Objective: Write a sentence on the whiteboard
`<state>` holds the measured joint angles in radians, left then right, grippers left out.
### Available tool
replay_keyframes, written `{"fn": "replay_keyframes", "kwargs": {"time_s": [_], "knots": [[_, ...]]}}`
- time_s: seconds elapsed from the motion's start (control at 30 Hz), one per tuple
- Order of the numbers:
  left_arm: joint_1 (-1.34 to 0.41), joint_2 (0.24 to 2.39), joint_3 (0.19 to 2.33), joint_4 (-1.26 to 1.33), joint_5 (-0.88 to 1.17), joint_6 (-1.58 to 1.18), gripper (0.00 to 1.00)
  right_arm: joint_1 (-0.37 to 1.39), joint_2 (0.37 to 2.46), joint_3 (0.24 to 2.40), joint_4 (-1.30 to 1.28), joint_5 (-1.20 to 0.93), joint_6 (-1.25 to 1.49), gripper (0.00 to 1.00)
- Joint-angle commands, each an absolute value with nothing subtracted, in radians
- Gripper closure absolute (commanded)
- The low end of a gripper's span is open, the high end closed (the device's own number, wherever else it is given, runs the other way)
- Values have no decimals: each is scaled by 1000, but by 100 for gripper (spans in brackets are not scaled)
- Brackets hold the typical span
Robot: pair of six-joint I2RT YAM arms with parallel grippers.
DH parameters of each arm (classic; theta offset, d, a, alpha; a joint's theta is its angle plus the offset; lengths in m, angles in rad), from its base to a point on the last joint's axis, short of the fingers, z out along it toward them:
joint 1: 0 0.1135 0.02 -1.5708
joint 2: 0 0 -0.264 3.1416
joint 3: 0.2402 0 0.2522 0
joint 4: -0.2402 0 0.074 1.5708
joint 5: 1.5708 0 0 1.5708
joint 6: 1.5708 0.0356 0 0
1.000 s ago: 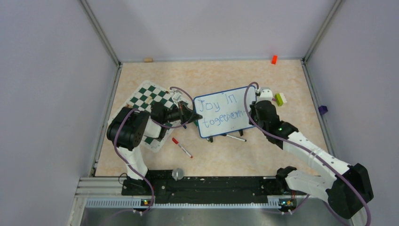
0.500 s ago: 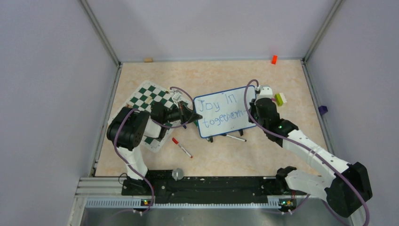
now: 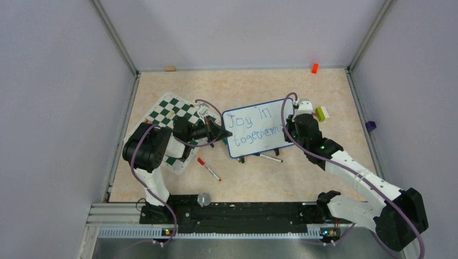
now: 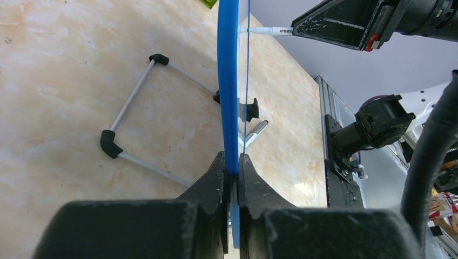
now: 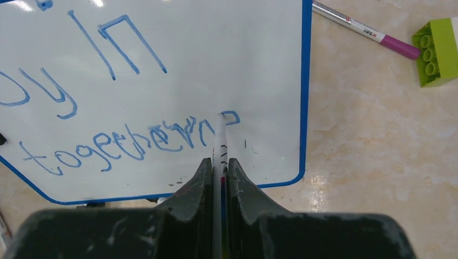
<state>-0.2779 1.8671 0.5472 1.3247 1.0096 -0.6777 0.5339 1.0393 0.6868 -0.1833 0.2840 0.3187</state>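
The whiteboard stands propped in the middle of the table with blue writing "Joy in" over "togethern" plus the start of a further letter. My left gripper is shut on its blue left edge. My right gripper is shut on a white marker, whose tip touches the board at the end of the second line. The board's face takes up much of the right wrist view.
A green-and-white chess mat lies under the left arm. A red-capped marker and another pen lie in front of the board. A purple-capped marker and a green brick lie right of it. An orange block sits at the back.
The right gripper has shifted slightly along the board's right edge with the marker, adding to the second line. The left arm has not moved.
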Motion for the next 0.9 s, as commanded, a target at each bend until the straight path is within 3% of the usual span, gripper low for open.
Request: {"fn": "replay_keyframes", "kwargs": {"time_s": [0.0, 0.87], "knots": [[-290, 1887, 522, 1210, 1073, -566, 100, 527, 1009, 651, -167, 266, 341, 100], [-290, 1885, 523, 1207, 1072, -564, 100, 526, 922, 680, -213, 345, 351, 100]]}}
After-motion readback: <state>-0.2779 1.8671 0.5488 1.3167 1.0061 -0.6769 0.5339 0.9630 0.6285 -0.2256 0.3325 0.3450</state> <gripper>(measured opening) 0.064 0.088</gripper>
